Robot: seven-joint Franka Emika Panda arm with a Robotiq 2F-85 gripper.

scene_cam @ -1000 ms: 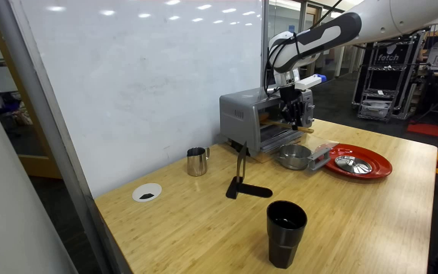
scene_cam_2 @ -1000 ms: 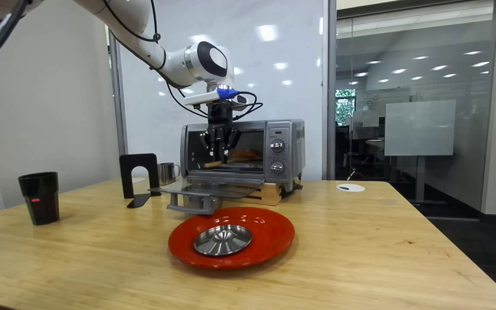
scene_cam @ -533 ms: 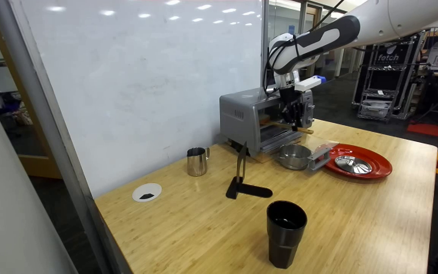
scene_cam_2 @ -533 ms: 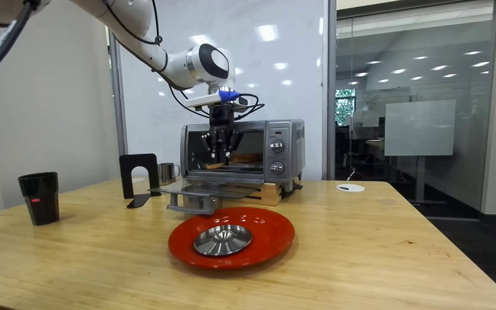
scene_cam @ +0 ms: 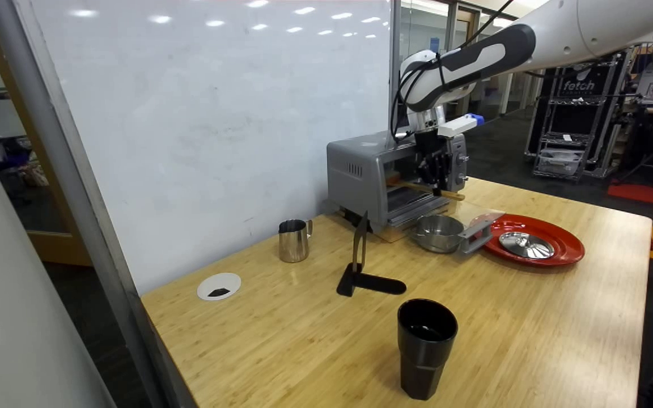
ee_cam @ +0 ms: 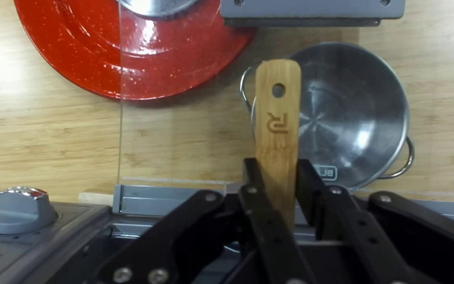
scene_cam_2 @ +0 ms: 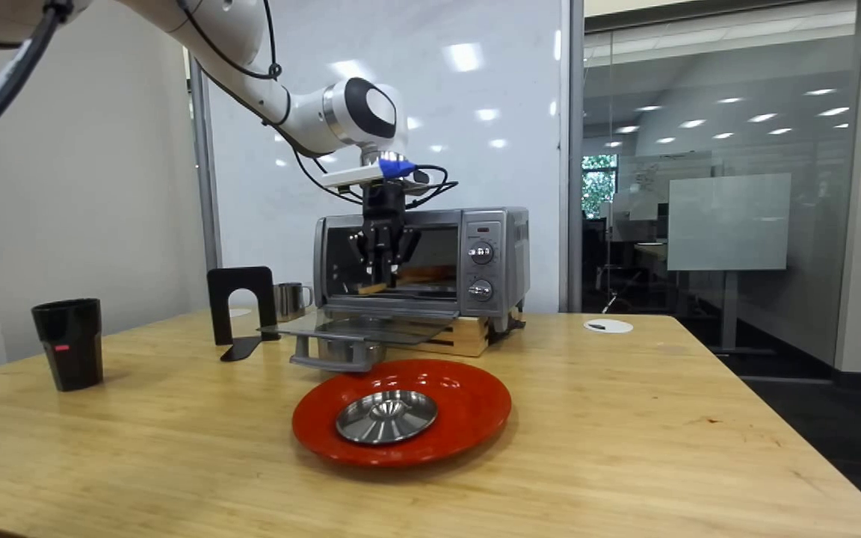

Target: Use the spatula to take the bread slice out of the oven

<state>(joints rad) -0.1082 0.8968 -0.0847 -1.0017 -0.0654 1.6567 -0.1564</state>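
Grasping the spatula by its handle, the gripper has its jaws clenched on both sides at the mouth of the oven; the far end runs inside. The oven stands at the back edge of the desk, along the whiteboard. A brownish shape inside is too dim to tell as blade or bread, so the bread's place cannot be made out. Below the lowered door sits the pot, shiny within and partly covered by the spatula in the wrist view. Between the oven and the front edge, itself mostly cut off, lies the plate, holding a metal lid; the wrist view crops both. Near the back edge stands the jug, and well out from that edge the cup; the jug's inside is too dark to read, the cup's dark with a glint.
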